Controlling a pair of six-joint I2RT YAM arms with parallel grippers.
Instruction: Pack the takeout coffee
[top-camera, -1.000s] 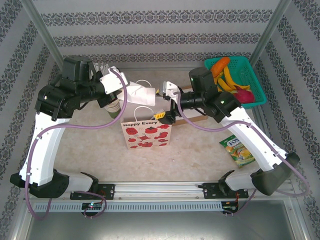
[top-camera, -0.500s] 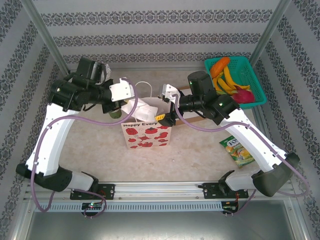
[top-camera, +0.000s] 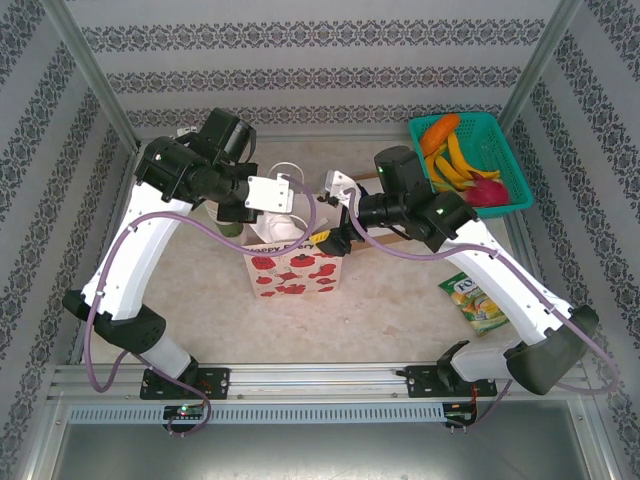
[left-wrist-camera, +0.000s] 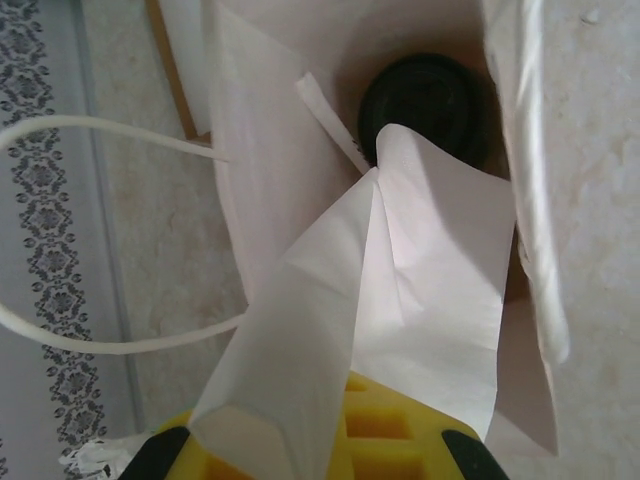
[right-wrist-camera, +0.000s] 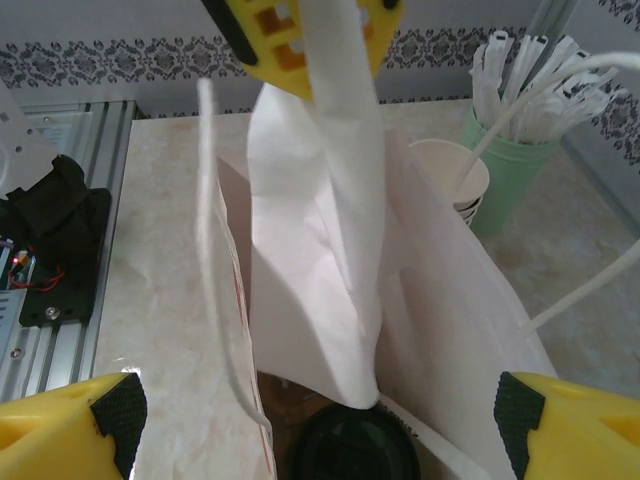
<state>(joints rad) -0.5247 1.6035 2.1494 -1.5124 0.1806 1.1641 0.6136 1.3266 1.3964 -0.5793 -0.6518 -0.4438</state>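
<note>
left gripper (left-wrist-camera: 320, 440) swung over bag (top-camera: 295, 270), pinching napkin (left-wrist-camera: 400, 280); coffee (left-wrist-camera: 425, 100) inside

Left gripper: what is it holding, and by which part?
A white napkin, pinched at its upper end by the left gripper, the rest hanging into the paper bag.

far right corner: teal basket (top-camera: 480, 118) holding orange, yellow and pink produce | near right on counter (top-camera: 190, 290): green-yellow snack packet (top-camera: 476, 301) lying flat | right wrist view: pale green cup (right-wrist-camera: 505, 190) of white-wrapped sticks (right-wrist-camera: 530, 70), just beside stacked lidless cups (right-wrist-camera: 455, 175)
</note>
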